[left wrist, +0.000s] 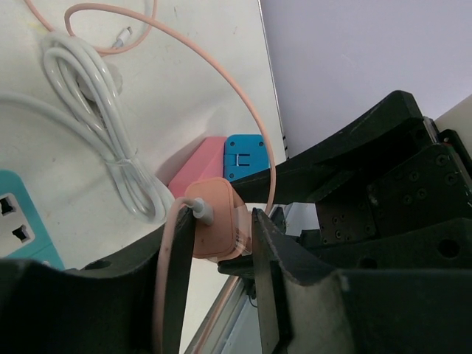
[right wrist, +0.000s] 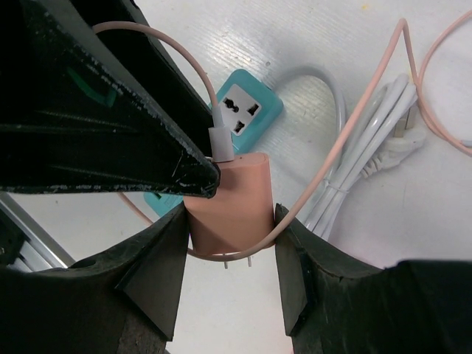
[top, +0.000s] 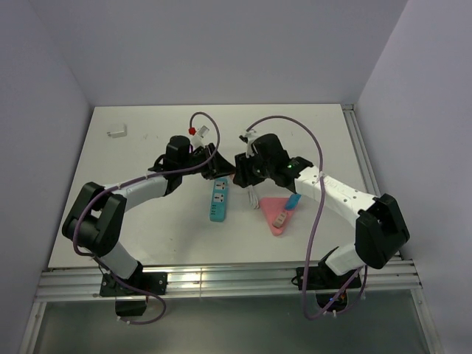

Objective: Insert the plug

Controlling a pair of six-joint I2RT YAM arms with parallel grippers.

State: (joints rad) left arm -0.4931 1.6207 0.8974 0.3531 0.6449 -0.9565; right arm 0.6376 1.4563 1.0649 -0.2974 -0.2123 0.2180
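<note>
The pink plug (right wrist: 228,203), a charger block with two prongs pointing down, hangs above the white table. My right gripper (right wrist: 230,214) is shut on its two sides. My left gripper (left wrist: 221,217) is opening round the same plug (left wrist: 217,225), one finger on each side of its cable end. A pink cable (left wrist: 243,96) loops out of the plug. The teal power strip (top: 218,200) lies flat just left of and below the plug, sockets up; it also shows in the right wrist view (right wrist: 247,110). In the top view the two grippers meet at mid-table (top: 230,171) and hide the plug.
A bundled white cable (left wrist: 103,125) lies beside the strip. A pink wedge (top: 274,217) with small blue and pink blocks on it sits to the right of the strip. A small white part (top: 118,131) lies at the back left. The table's metal rail (top: 221,276) runs along the front.
</note>
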